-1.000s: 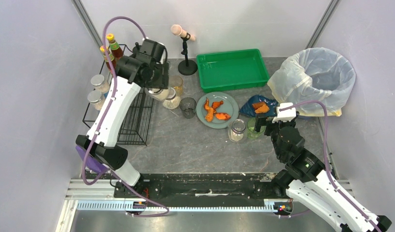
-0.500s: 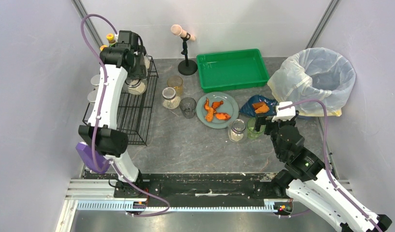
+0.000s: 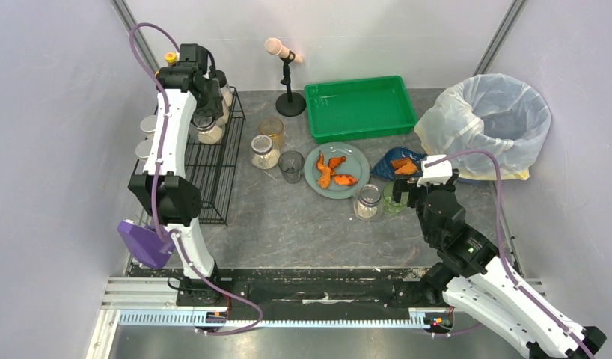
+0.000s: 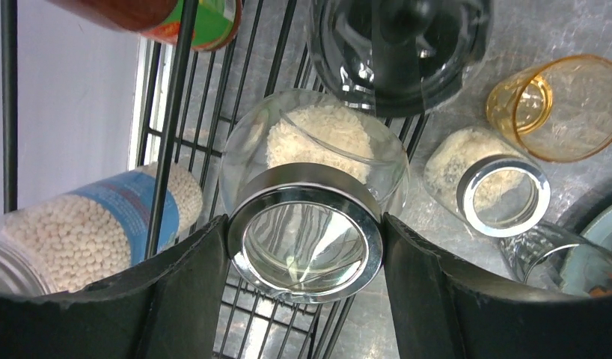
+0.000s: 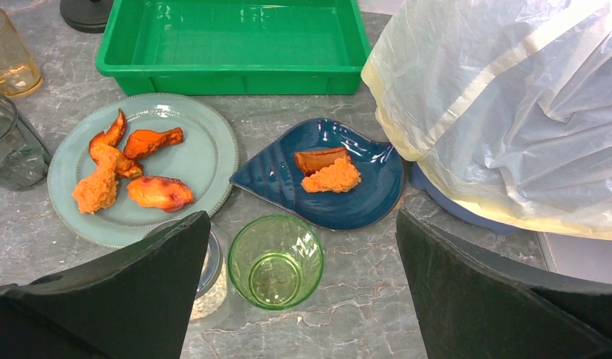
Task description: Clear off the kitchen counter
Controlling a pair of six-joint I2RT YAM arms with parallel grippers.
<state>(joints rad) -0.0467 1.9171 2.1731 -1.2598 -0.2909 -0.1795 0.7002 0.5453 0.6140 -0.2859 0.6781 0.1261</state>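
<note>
Left end effector [image 4: 304, 235] pinches a rice jar [image 4: 318, 138] by its lid over the wire rack [image 3: 209, 191], evidently to shelve it. Right end effector [image 5: 301, 221] hangs spread above the green glass [image 5: 276, 262] on the cluttered bench [image 3: 303, 232].

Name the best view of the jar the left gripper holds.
Left wrist: the grain-filled glass jar and its metal lid fill the frame between the left gripper's fingers. Top external shows it small and distant; right wrist misses it.
</note>
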